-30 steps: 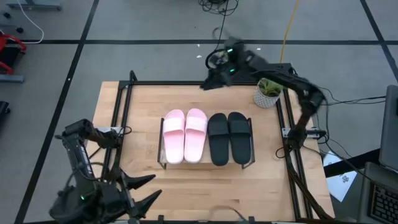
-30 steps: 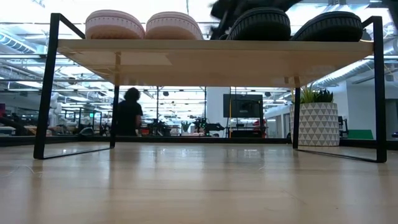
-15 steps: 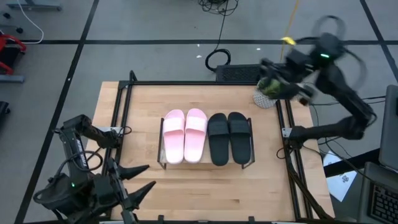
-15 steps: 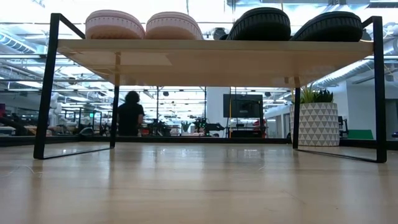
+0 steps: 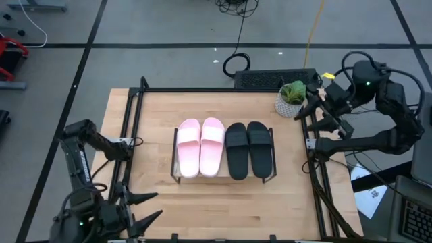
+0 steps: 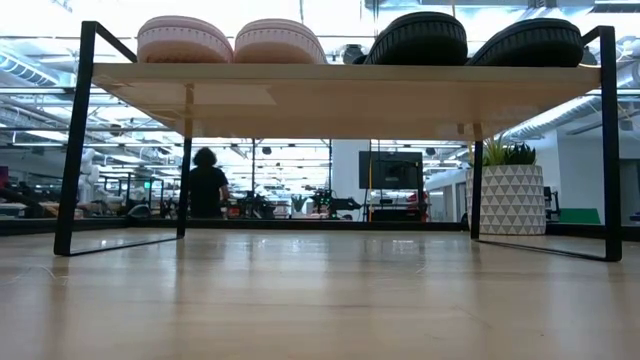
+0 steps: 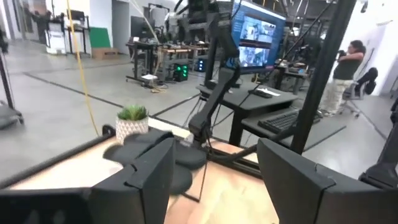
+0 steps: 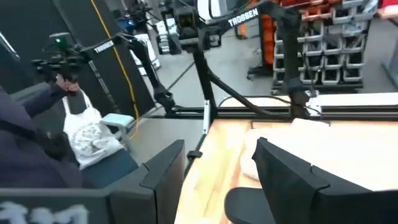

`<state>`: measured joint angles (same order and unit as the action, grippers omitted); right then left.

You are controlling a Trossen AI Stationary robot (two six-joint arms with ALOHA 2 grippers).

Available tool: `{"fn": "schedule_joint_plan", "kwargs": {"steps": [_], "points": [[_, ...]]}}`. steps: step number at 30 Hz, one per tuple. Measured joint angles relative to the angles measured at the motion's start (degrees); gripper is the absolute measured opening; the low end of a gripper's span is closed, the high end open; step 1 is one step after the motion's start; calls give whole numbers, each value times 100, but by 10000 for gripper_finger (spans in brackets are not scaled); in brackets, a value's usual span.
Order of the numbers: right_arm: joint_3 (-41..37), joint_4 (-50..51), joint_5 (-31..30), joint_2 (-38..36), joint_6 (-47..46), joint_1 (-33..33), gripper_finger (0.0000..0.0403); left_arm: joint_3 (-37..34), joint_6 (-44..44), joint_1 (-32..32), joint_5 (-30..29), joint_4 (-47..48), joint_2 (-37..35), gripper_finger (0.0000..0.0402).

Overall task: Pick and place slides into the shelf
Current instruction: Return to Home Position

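All of the slides lie side by side, soles down, on the shelf's [image 5: 223,177] wooden top: the pink pair [image 5: 201,147] on the left, the black pair [image 5: 248,150] on the right. In the low view the pink slides [image 6: 232,40] and black slides [image 6: 470,40] sit on the shelf board [image 6: 340,85]. My left gripper [image 5: 148,206] hovers open at the table's near left corner, well clear of the shelf. My right gripper [image 5: 316,116] hangs open over the table's right edge beside a plant pot. Both wrist views show a wide gap for the left gripper [image 7: 214,180] and the right gripper [image 8: 214,180].
A small potted plant [image 5: 291,98] in a white patterned pot [image 6: 510,200] stands at the table's far right corner, close to my right gripper. Black frame rails [image 5: 314,169] run along the table's sides. A person [image 6: 207,185] stands far off in the room behind.
My right arm has swung from the table's far edge, past the plant, out to the right edge. My left arm has drawn back a little toward the near left corner. The slides and shelf have stayed put.
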<state>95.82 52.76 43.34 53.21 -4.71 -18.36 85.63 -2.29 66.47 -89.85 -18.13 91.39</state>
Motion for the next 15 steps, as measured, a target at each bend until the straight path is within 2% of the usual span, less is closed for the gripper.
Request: {"fn": "schedule_joint_plan", "kwargs": {"steps": [5,8,10,12,15], "points": [[-810,-618,-135,-353,48,503,185,-1501,1085,-27,75,93,-807,225],[-1776,-1239,-309,-713,-43,759,185,-2403,1342,11,571,88,-1554,225],[-2451,-1832,-797,-1022,-390,856,185,-2965,1394,179,871,87,-2152,225],[-3105,-2363,-1277,-1432,-790,905,185,-3457,1397,413,912,81,-2805,225],[-3920,-3194,-1380,-2185,-1201,950,185,-4121,1079,825,887,60,-3794,225]]}}
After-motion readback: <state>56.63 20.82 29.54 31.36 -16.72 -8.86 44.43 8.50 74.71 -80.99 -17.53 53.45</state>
